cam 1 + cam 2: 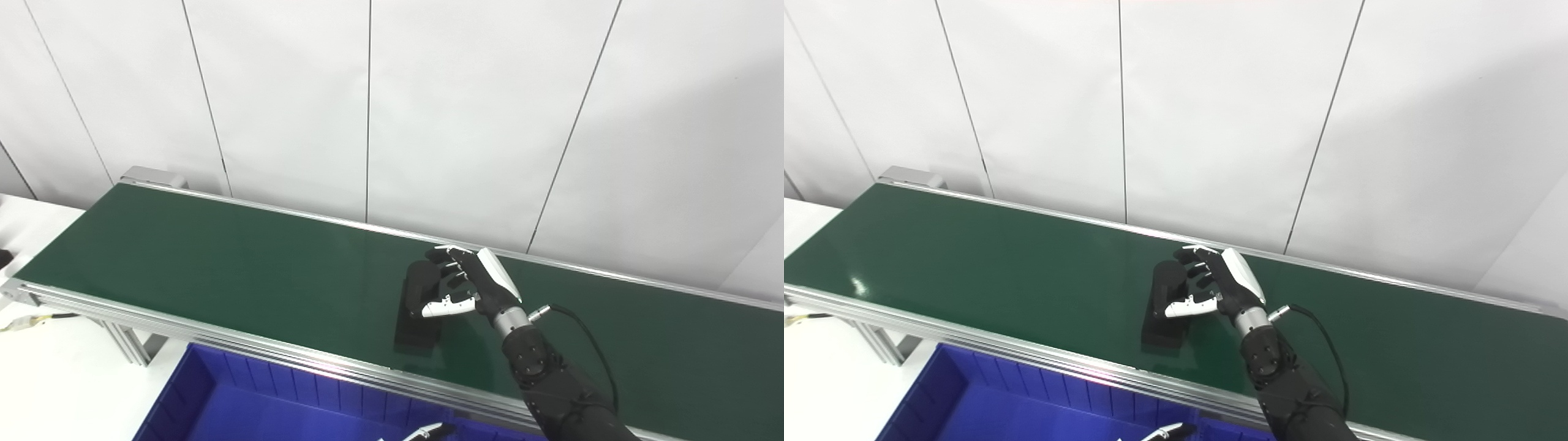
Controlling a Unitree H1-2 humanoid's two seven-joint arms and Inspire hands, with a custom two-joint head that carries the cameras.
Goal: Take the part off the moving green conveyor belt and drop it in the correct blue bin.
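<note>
The black-and-white robot right hand (468, 282) reaches over the long green conveyor belt with aluminium side rails (202, 257), its arm rising from the bottom right. Its fingers (450, 260) are spread and curled, with the white-tipped thumb (442, 307) held apart from them. Directly under and to the left of the palm lies the flat black oblong part (419, 315), resting on the belt (its far end is rounded). The fingers arch over that far end and the thumb crosses its middle, but contact is hard to judge from here; the hand looks unclamped. Below the hand, on the near side of the belt's rail, sits the blue plastic bin with ribbed walls (245, 392). Only 1 white-and-black fingertip of the left hand (425, 432) shows at the bottom edge, above the bin, so I cannot tell its pose.
</note>
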